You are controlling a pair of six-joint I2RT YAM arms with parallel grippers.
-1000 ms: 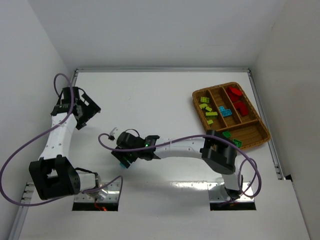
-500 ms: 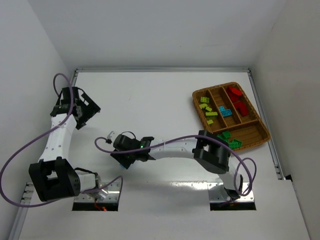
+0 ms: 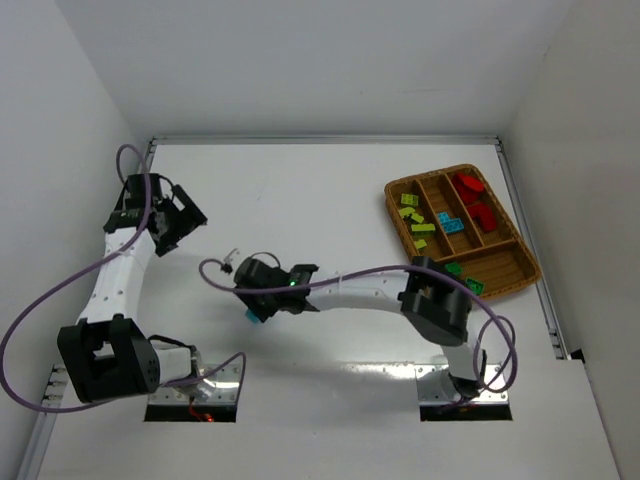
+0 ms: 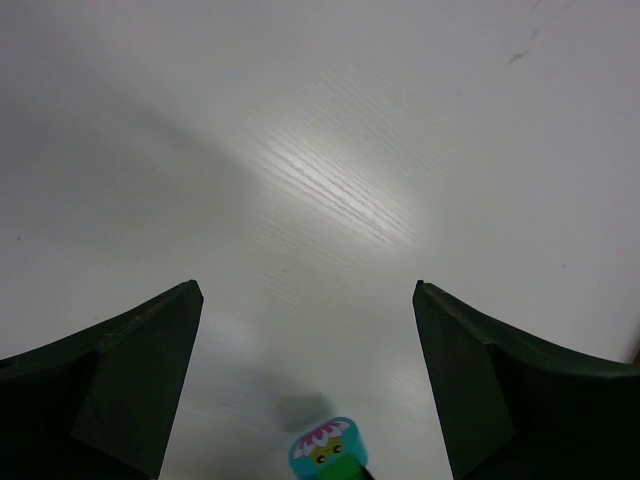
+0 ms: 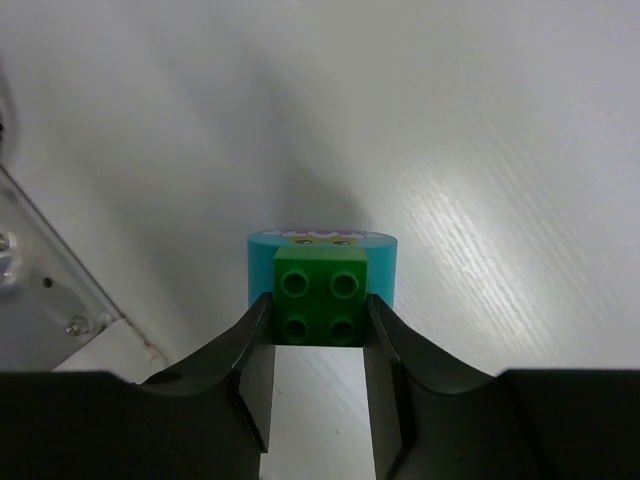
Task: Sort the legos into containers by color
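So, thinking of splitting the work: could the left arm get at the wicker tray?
Probably not. The tray sits far right on the table, the left gripper hangs open near its left edge. The right arm is in the way; the stretch looks too long.

Cyan piece [image 3: 250, 316], seemingly in right fingers [image 3: 261, 304]

**White table boxed in by plain walls**

A white table [image 3: 320, 200] is enclosed by a white back wall [image 3: 300, 70] and side walls. A metal rail [image 3: 320, 140] is seen along its far edge, and a small black object [image 3: 576, 354] at lower right. In the left wrist view a faint dark mark [image 4: 517, 57] is seen at upper right.
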